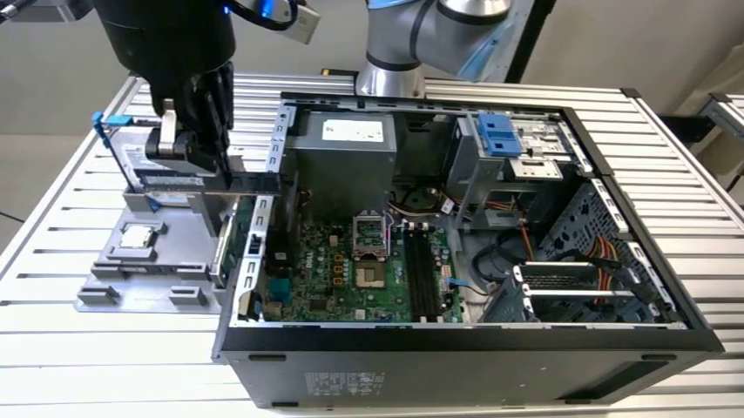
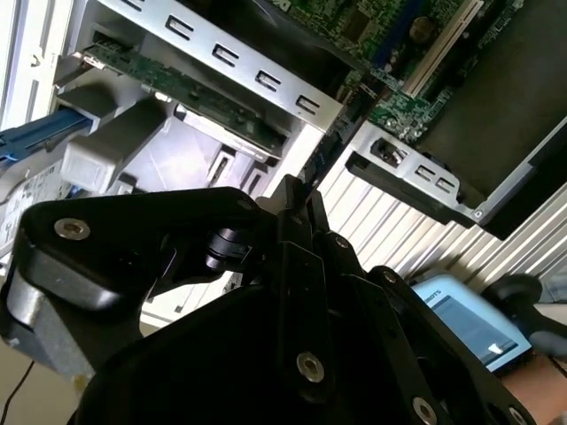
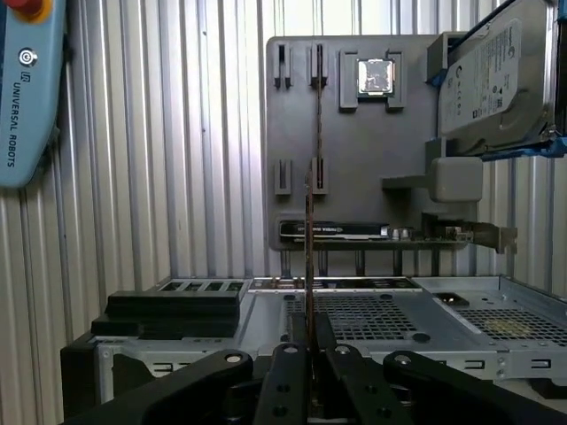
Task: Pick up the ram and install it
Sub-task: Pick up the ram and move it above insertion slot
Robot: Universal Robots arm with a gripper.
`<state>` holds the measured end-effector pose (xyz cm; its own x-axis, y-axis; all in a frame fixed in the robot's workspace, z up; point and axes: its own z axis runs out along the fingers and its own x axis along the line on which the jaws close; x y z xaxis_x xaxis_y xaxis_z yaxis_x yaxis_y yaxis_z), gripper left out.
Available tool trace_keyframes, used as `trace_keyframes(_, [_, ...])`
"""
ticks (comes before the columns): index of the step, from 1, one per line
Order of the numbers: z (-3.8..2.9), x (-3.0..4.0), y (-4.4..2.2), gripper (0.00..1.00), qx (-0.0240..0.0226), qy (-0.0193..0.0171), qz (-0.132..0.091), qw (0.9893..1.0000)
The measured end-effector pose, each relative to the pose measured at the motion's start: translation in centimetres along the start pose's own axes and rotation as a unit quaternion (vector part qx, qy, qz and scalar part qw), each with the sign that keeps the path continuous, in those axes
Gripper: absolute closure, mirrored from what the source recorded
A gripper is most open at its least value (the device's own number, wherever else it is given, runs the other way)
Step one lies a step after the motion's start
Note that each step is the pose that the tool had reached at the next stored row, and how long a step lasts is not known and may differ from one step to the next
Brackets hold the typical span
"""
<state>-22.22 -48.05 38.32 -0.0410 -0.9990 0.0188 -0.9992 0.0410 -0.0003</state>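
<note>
**Gripper and ram over the parts tray.** In the first wrist view the gripper is seen clenched on the ram, which is presented edge-on as a thin strip rising from between the closed fingers. The long axis of the ram is laid across the fingertips and is lined up with the paired holders of the grey tray beyond it. The stick is judged to be lifted clear of those holders, though contact at its far end cannot be ruled out.

On the same tray are shown the CPU chip, the hard drive and the expansion card, none of them touched.

In the exterior view the gripper is seen above the tray, just outside the wall of the open computer case. The long black memory slots are found on the motherboard inside the case, well apart from the gripper and towards the exterior view's right. Their long axis is drawn from the near wall of the case towards its far wall. The ram is thus separated from the slots by the case wall and part of the board.
</note>
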Motion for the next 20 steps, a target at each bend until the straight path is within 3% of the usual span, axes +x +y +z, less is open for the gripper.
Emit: trace_keyframes(20, [0.0,-0.14,-1.55,1.0,0.0,0.0,0.0,1.0])
